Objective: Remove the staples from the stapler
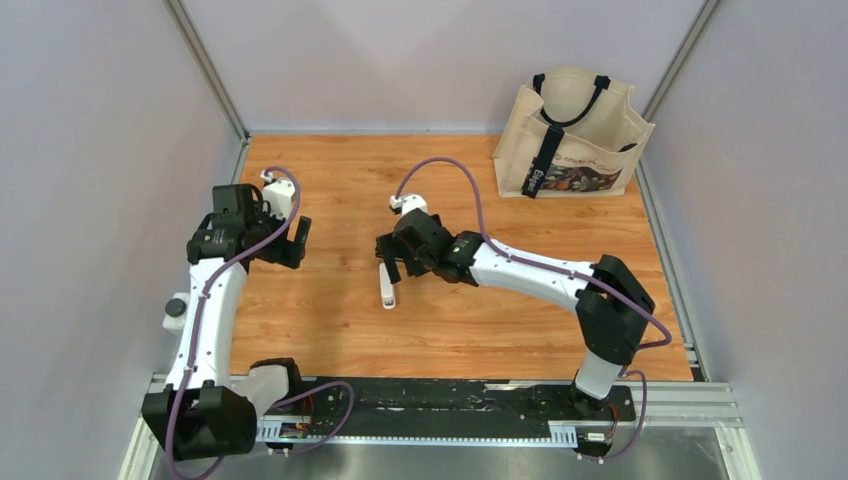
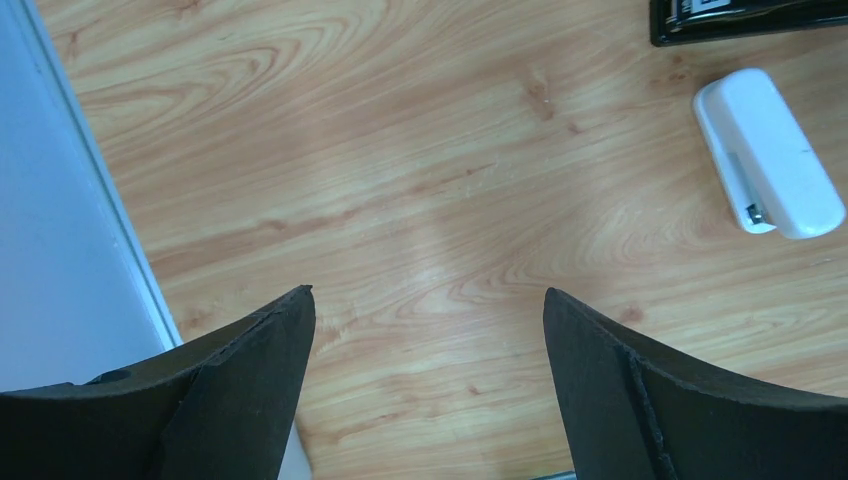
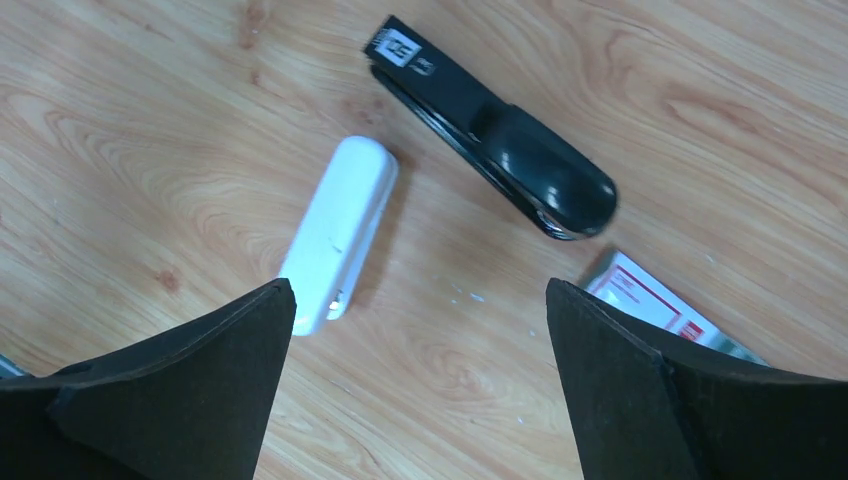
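Two staplers lying flat on the wooden table [image 1: 330,330].
The white plastic stapler [image 3: 340,230], long axis near–far (overhead view), lies beside a slanting black stapler [image 3: 500,150]; right gripper [image 3: 420,290] above them and left gripper [image 2: 430,292] both spread, empty.

Two staplers near mid-desk [image 1: 500,330], slightly towards the left edge.

White stapler [image 1: 387,288]: slim, rounded plastic body, closed, lying flat. Its long axis runs roughly from near edge to far edge, with a bit of metal showing at one end.

Black stapler [image 3: 495,140]: larger, glossy, closed, flat on the wood just beside the white one, set at an angle to it, not touching.

Grey slivers [image 3: 470,297]: a few tiny specks loose on bare wood near the white stapler's metal end; too small to make out their shape.
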